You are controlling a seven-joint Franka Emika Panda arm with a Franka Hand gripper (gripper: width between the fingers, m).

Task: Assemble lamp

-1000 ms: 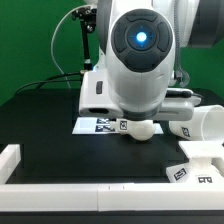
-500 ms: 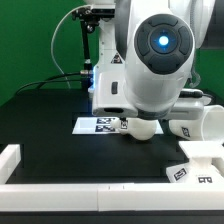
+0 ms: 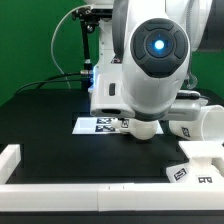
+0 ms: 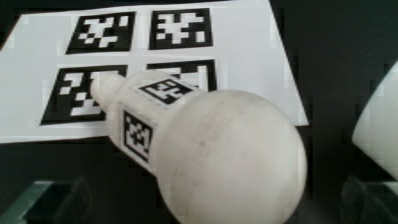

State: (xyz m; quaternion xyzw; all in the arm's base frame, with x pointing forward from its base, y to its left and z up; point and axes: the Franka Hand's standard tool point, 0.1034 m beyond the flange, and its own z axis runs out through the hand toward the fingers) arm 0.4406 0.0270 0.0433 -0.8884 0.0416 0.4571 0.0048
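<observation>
The white round-headed bulb (image 3: pixel 143 128) lies on its side at the end of the marker board (image 3: pixel 98 125). In the wrist view the bulb (image 4: pixel 205 140) fills the middle, its tagged neck lying on the marker board (image 4: pixel 125 60). My gripper (image 4: pixel 210 205) is open, with a dark finger on each side of the bulb's round head and a gap on both sides. The arm hides the gripper in the exterior view. The tapered shade (image 3: pixel 205 122) lies at the exterior view's right. The flared square base (image 3: pixel 200 160) stands in front of it.
A white raised rail (image 3: pixel 90 195) runs along the front of the black table, with a white block (image 3: pixel 10 158) at its left end. A stand with cables (image 3: pixel 85 50) is at the back. A white edge (image 4: pixel 382 115) shows beside the bulb in the wrist view.
The arm has swung toward the exterior view's right and settled over the bulb. The bulb, shade and base have not moved.
</observation>
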